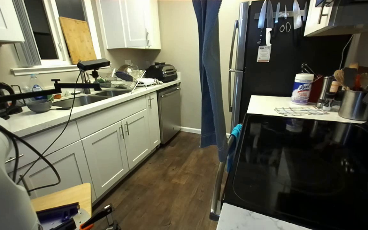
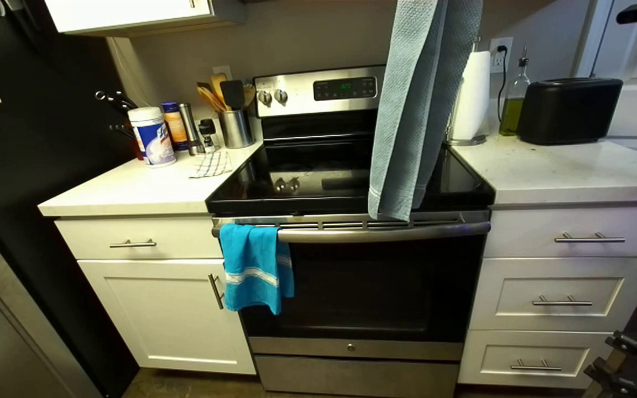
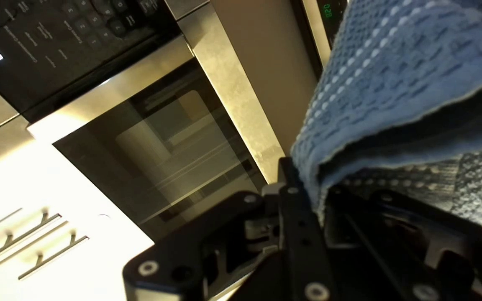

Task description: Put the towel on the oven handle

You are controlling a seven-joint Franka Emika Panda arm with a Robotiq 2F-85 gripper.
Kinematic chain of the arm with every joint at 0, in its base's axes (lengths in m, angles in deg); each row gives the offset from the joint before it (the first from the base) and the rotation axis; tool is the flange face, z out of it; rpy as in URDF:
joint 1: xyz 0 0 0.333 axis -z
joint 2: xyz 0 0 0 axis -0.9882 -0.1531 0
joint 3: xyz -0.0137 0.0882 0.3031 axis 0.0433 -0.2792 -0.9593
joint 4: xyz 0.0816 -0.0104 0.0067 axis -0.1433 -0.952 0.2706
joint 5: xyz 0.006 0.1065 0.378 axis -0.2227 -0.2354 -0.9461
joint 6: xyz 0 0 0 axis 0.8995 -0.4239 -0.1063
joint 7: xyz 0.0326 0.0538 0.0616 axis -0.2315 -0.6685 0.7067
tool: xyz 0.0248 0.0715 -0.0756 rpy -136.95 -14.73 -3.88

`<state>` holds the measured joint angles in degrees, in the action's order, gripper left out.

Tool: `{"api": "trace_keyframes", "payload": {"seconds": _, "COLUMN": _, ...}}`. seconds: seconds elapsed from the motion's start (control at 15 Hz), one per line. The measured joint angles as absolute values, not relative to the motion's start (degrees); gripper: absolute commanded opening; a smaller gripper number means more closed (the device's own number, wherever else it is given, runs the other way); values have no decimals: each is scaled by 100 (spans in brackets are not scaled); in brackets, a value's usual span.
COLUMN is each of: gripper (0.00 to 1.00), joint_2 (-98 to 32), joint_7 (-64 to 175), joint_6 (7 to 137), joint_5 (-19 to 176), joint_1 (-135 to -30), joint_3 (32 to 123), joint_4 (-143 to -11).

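Hanging from your jaws, which clamp its bunched upper end in the wrist view, the long blue textured cloth towel point(image 2: 413, 110) falls in folds in both exterior views. You cannot tell whether its lower hem touches the curved silver metal oven handle point(image 2: 379, 236). Draped over that handle near one end is a white-striped turquoise cloth towel point(image 2: 251, 265), below the glossy black glass cooktop point(image 1: 286, 156).

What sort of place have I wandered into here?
A kitchen, probably in a home: there is an oven with knobs on its back panel, a sink, and a fridge with knives hung on its side.
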<state>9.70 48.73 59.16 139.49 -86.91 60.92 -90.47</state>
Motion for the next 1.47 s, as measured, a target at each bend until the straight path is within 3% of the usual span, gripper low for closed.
{"api": "trace_keyframes", "payload": {"seconds": 0.8, "gripper": 1, "joint_2": 132, "joint_7": 4873, "joint_6": 5917, "joint_5": 13684, "joint_1": -8655, "joint_3": 6786, "joint_4": -9179}}
{"api": "trace_keyframes", "payload": {"seconds": 1.47, "gripper": 1, "joint_2": 3, "joint_7": 4873, "joint_6": 5909, "joint_5": 13542, "joint_1": -8651, "joint_3": 6861, "joint_4": -9356}}
